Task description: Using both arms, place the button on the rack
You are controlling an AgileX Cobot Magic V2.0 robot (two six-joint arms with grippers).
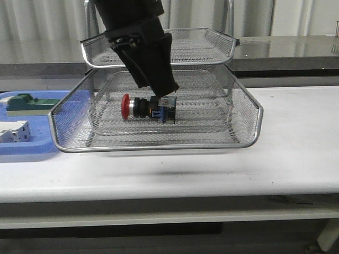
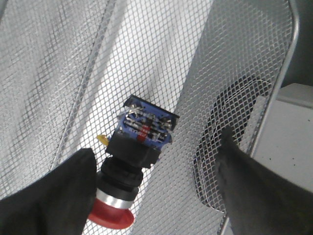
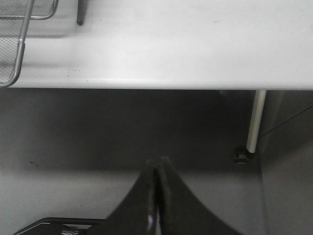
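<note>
The button (image 1: 148, 108) lies on its side on the mesh floor of the rack's (image 1: 159, 148) lower visible tier, with its red head pointing left. My left gripper (image 1: 165, 93) reaches down into that tier, just above the button's blue rear end. In the left wrist view the left gripper (image 2: 155, 144) is open, its fingers (image 2: 73, 188) spread wide. The button (image 2: 132, 156) sits close to one finger and far from the other, and nothing is clamped. My right gripper (image 3: 159, 162) is shut and empty, hanging beyond the table edge (image 3: 146, 73). It does not appear in the front view.
The rack's upper tier (image 1: 201, 45) is behind the left arm. A blue tray (image 1: 32, 145) at the left holds a green block (image 1: 24, 103) and white blocks (image 1: 13, 132). A rack corner (image 3: 14, 49) and a table leg (image 3: 254, 122) show in the right wrist view.
</note>
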